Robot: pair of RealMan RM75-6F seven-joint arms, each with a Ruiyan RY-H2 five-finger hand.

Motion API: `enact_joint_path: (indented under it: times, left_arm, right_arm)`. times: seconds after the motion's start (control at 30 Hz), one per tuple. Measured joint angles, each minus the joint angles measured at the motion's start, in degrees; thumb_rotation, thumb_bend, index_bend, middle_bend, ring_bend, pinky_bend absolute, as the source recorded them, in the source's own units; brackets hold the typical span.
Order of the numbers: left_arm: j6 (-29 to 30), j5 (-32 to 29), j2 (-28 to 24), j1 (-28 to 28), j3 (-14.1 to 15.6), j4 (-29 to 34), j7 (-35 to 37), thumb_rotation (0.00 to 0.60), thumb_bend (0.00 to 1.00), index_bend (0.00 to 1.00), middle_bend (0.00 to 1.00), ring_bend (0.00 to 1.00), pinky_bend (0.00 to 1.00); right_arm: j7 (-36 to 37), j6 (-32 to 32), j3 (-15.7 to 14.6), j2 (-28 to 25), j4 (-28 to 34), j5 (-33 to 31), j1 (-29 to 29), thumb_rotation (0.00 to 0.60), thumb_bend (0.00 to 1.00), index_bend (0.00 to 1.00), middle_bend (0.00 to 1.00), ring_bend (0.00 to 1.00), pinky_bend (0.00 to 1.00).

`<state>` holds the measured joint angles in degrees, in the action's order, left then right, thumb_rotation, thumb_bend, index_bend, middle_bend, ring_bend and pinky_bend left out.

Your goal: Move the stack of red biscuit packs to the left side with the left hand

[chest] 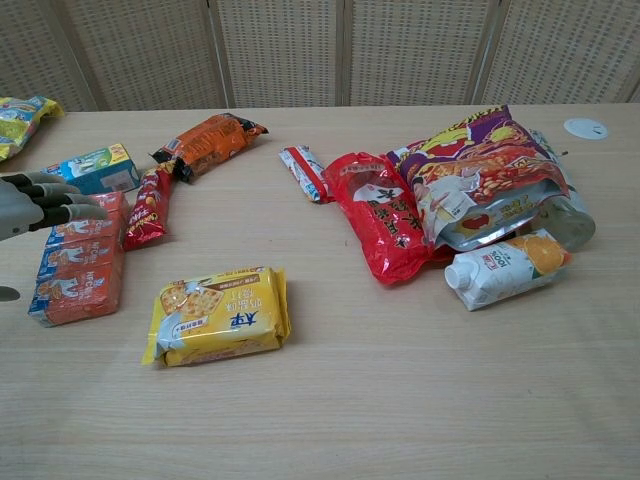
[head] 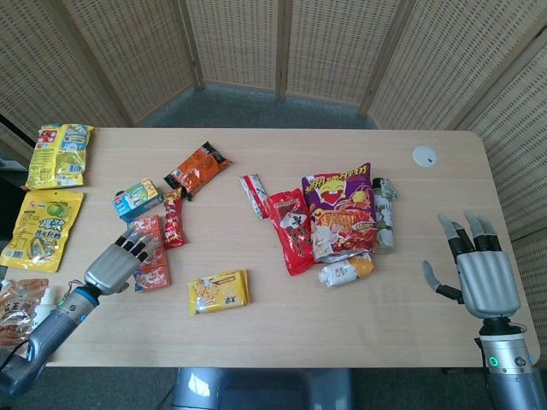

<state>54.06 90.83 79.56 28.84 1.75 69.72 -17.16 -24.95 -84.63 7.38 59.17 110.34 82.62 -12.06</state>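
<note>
The stack of red biscuit packs (head: pixel 151 254) (chest: pixel 82 265) lies flat on the left part of the table, running front to back. My left hand (head: pixel 117 263) (chest: pixel 35 203) hovers over the stack's left side with its fingers (chest: pixel 80 212) stretched out over the packs and nothing held; whether they touch the packs I cannot tell. My right hand (head: pixel 480 272) is at the table's right edge, fingers spread, holding nothing. It does not show in the chest view.
Beside the stack lie a small red snack pack (head: pixel 173 219), a blue-green box (head: pixel 138 198), an orange pack (head: pixel 197 168) and a yellow cracker pack (head: pixel 220 291). Yellow bags (head: pixel 41 225) sit at the far left. Crisp bags and a drink carton (head: pixel 345 270) crowd the centre right.
</note>
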Motion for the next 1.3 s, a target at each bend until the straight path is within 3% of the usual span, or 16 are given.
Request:
enact_joint_path:
  times: [0.6,0.87,1.1,1.3]
  left_arm:
    - [-0.06,0.36,9.53,3.84,-0.38,-8.67,-0.60,0.600,0.22,0.00,0.00,0.00,0.00]
    - [-0.93,-1.47,14.53,6.79,-3.03,-11.14,-1.37,0.600,0.22,0.00,0.00,0.00,0.00]
    - [-1.50,-3.27,13.05,7.31,-3.66,-8.44,-1.59,0.600,0.22,0.00,0.00,0.00,0.00]
    - [1.14,-3.70,7.75,5.14,-2.44,-2.00,-0.68,0.600,0.22,0.00,0.00,0.00,0.00]
  right_arm:
    - [2.38,-0.54,-0.21,-1.24,-0.12,-0.05,1.40,0.069,0.44,0.00,0.24,0.00,0.03]
    - [3.02,-1.30,-0.39,-2.05,0.08,0.22,2.30,0.072,0.44,0.00,0.24,0.00,0.03]
    - [3.56,-1.67,-0.38,-2.43,0.27,0.49,2.77,0.070,0.44,0.00,0.24,0.00,0.03]
    - [4.15,-0.82,-0.36,-1.59,-0.25,0.59,2.39,0.071,0.44,0.00,0.24,0.00,0.03]
